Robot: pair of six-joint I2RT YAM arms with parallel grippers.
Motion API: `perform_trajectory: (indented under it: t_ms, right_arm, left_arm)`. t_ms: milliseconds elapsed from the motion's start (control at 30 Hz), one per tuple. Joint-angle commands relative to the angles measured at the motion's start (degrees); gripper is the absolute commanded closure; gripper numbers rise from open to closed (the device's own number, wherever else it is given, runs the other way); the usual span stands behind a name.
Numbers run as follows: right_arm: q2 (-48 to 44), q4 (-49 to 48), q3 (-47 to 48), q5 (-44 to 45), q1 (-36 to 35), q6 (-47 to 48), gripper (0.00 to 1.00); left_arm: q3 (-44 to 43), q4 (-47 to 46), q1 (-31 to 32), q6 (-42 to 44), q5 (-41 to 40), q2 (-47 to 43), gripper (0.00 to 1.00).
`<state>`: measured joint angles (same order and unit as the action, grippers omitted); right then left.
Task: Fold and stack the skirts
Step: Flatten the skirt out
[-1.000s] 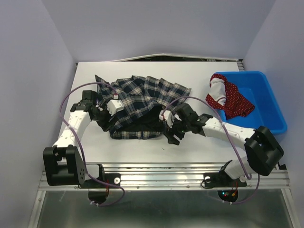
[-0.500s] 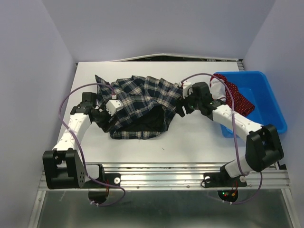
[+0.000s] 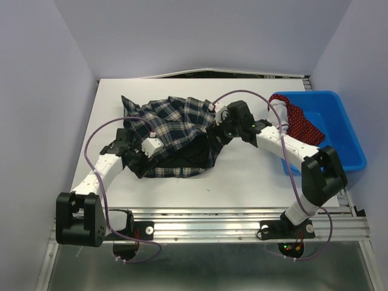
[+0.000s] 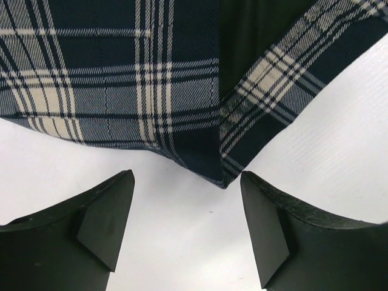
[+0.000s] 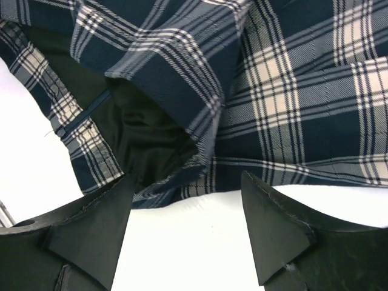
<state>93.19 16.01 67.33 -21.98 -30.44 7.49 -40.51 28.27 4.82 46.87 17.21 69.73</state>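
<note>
The plaid skirt (image 3: 176, 124) lies crumpled in the middle of the table, its dark lining showing at the near right. My left gripper (image 3: 140, 163) sits at the skirt's near-left edge. In the left wrist view it (image 4: 187, 182) is open, with a corner of the plaid skirt (image 4: 151, 79) just ahead of the fingertips and bare table between them. My right gripper (image 3: 217, 133) is at the skirt's right edge. It (image 5: 188, 182) is open too, with the plaid hem (image 5: 206, 163) and black lining just beyond the tips. The red polka-dot skirt (image 3: 301, 124) lies heaped in the bin.
A blue plastic bin (image 3: 342, 130) stands at the table's right side, with the right arm stretched along its left wall. Purple cables loop over both arms. White walls close in the table on the left, back and right.
The right arm swung from the skirt's near edge up and round to its right edge. The left gripper came down lower and opened wider.
</note>
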Motion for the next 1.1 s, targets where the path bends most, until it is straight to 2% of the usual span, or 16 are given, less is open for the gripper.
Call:
perform_trajectory:
  t_ms: [0,167,400,500,533,600,633,733,767,800,900,933,1067]
  right_arm:
    - [1.1,-1.6,-0.6,4.7,-1.5,-2.2,0.24]
    - [0.9,-1.5,-2.5,5.2,-2.0,-3.8,0.23]
    - [4.0,-4.9,-0.6,11.9,-2.6,-3.9,0.27]
    - [5.9,-6.3,1.9,12.5,-2.6,-3.8,0.43]
    - [6.4,-6.8,3.1,12.7,-2.6,-3.8,0.55]
    - [7.4,-7.4,4.6,13.1,-2.6,-3.6,0.67]
    - [8.1,-7.4,5.9,13.4,-2.6,-3.7,0.77]
    - [7.7,-7.0,7.0,14.2,-2.6,-2.4,0.89]
    - [6.9,-6.6,7.2,15.0,-2.6,-2.0,0.97]
    - [6.4,-6.3,7.2,15.6,-2.6,-0.9,0.99]
    - [3.8,-5.8,6.3,18.1,-2.6,0.3,0.99]
    - [3.0,-5.9,5.9,18.5,-2.1,0.5,0.99]
    - [-0.5,-5.8,5.4,19.3,-1.5,0.4,0.99]
  left_arm:
    - [1.6,-5.8,3.0,-3.9,-1.9,-1.5,0.17]
    - [2.0,-11.9,8.1,-7.6,-7.1,0.1,0.17]
    - [1.0,-14.3,8.5,-10.0,-13.6,4.0,0.22]
    - [1.3,-14.2,8.5,-9.9,-14.4,3.7,0.26]
    - [1.3,-14.3,8.5,-10.0,-14.6,3.6,0.31]
    - [0.7,-14.7,8.5,-10.2,-14.9,3.4,0.39]
    - [0.4,-15.1,8.5,-11.0,-15.5,3.1,0.49]
    - [-2.0,-14.8,8.3,-12.2,-15.5,1.4,0.60]
    - [-2.9,-14.2,7.8,-12.9,-14.8,0.8,0.68]
    - [-4.8,-14.0,7.7,-13.2,-14.6,-0.3,0.75]
    - [-9.0,-12.4,6.1,-14.3,-13.8,-1.3,0.84]
    - [-10.1,-11.9,5.6,-14.4,-13.1,-1.2,0.97]
    - [-14.0,-8.2,4.5,-13.9,-8.9,0.4,1.00]
